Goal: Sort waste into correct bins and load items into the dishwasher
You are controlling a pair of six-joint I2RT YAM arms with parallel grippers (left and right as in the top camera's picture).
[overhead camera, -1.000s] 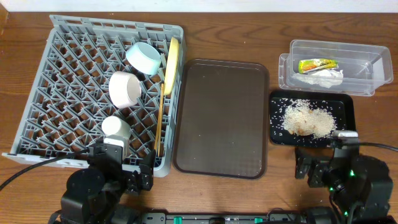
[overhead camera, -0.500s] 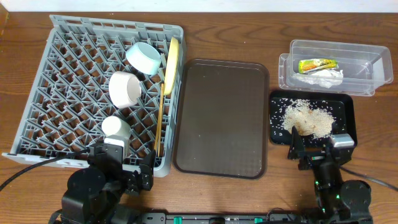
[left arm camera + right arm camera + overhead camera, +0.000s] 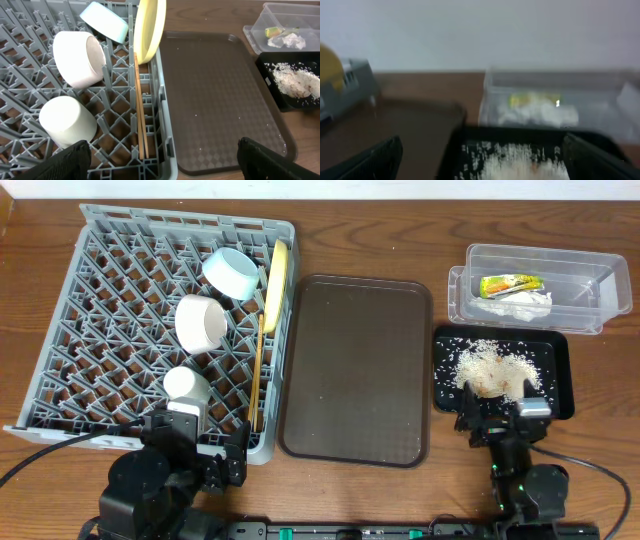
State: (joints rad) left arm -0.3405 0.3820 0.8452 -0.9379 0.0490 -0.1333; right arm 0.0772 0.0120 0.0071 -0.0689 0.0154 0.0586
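I am holding my left gripper [image 3: 163,146] wide open and empty over the near edge of the grey dish rack [image 3: 60,330]. My right gripper [image 3: 500,416] is likewise spread and carrying nothing, sitting at the near rim of the black tray [image 3: 560,360].

The yellow plate [image 3: 277,275] is standing on edge along the rack's right side, wedged by the dividers, which I judge is keeping it upright for washing. The light blue bowl [image 3: 232,272], white bowl [image 3: 200,322] and white cup [image 3: 186,387] are lying tipped on their sides among the dividers. The chopsticks [image 3: 257,370] are lying lengthwise just beside the plate.

The snack wrapper [image 3: 510,283] and tissue [image 3: 525,303] are sitting together in the clear tub [image 3: 600,280], while the rice scraps [image 3: 495,370] are heaped in the black tray. That looks to me like dry rubbish being kept apart from food. Sorting and loading seem finished.

The brown serving tray [image 3: 355,370] is lying bare between rack and bins on a dark wooden worktop [image 3: 360,230]. A pale wall [image 3: 480,30] is showing behind, blurred in my right wrist view.
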